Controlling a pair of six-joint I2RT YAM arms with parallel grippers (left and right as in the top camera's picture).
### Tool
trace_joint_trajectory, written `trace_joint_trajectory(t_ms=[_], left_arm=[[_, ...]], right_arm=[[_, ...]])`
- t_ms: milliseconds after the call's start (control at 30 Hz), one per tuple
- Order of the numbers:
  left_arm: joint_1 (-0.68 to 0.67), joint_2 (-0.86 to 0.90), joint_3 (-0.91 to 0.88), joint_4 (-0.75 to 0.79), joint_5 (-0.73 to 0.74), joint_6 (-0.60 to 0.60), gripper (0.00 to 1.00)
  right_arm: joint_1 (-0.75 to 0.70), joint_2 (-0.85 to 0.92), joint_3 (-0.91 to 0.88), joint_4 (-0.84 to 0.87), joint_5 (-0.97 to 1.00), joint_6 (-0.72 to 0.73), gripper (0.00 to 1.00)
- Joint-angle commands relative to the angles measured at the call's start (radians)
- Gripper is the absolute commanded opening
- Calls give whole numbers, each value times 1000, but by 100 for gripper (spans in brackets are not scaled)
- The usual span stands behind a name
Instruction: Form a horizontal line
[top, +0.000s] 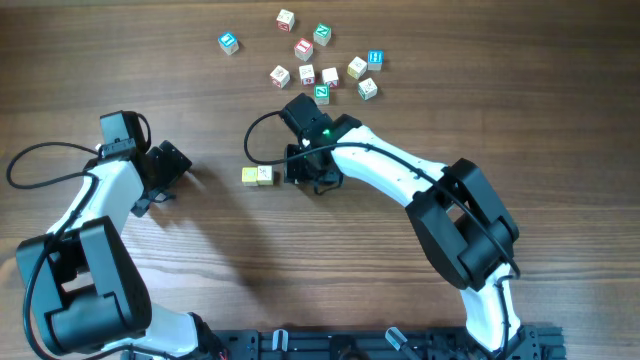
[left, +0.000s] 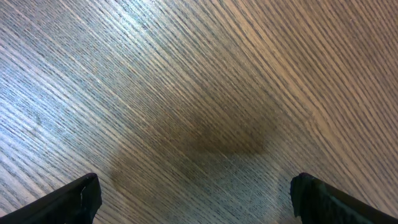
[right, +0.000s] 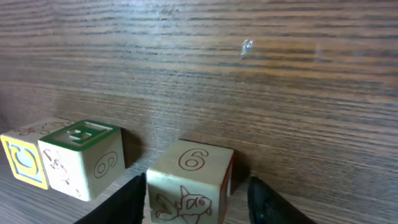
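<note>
Pale wooden letter cubes make up the short horizontal line (top: 257, 176) at the middle of the brown wood-grain worktop (top: 500, 120) I am watching remotely. A yellow-faced wooden cube (right: 23, 160) touches a green-sided cream cube (right: 79, 155). A third cream cube marked with a 6 (right: 189, 177), red-edged on one side, sits just beside them across a narrow gap, slightly nearer the wrist camera. My right claw (right: 198, 191) straddles this third cube with its fingers spread, one finger clearly off the wood, and the cube rests on the worktop. My left claw (left: 196, 196) hangs well apart to the left, spread wide over bare grain with nothing between its fingers. A loose scatter of other cubes (top: 330, 76), some blue, red or green faced, lies beyond the row.
</note>
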Motion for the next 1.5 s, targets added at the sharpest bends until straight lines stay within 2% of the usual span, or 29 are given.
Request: trace_joint_trajectory(t_ms=[0,133,200,233,267,300,467,567,667,767,967,1067,1267,1467], left_arm=[[2,7,-5,0,-9,-2,100],[2,7,-5,0,-9,-2,100],[2,7,-5,0,-9,-2,100],[2,7,-5,0,-9,-2,100],[2,7,-5,0,-9,-2,100],[2,7,-5,0,-9,-2,100],[2,7,-5,0,-9,-2,100],[2,7,-5,0,-9,-2,100],[2,7,-5,0,-9,-2,100],[2,7,-5,0,-9,-2,100],[2,7,-5,0,-9,-2,100],[2,7,-5,0,-9,-2,100],[2,7,-5,0,-9,-2,100],[2,7,-5,0,-9,-2,100]], right_arm=[[-6,-30,34,4,71,-3,58],[-13,-66,34,12,206,-4,62],[-28,-72,34,38,220,-5,68],[-38,-72,34,49,216,-5,75],[-49,-72,34,55,212,-3,91],[-62,-72,34,56,214,-4,100],[-108,-71,33,19,214,-31,100],[-113,-71,33,-2,214,-30,90],[-112,-71,33,-13,213,-31,71],[-112,-71,33,-31,213,-29,61],[-112,-71,33,-70,197,-30,53],[-110,-71,32,-83,129,-29,49],[-87,-71,-6,-83,24,-25,26],[-45,-69,-29,-77,25,-23,24]])
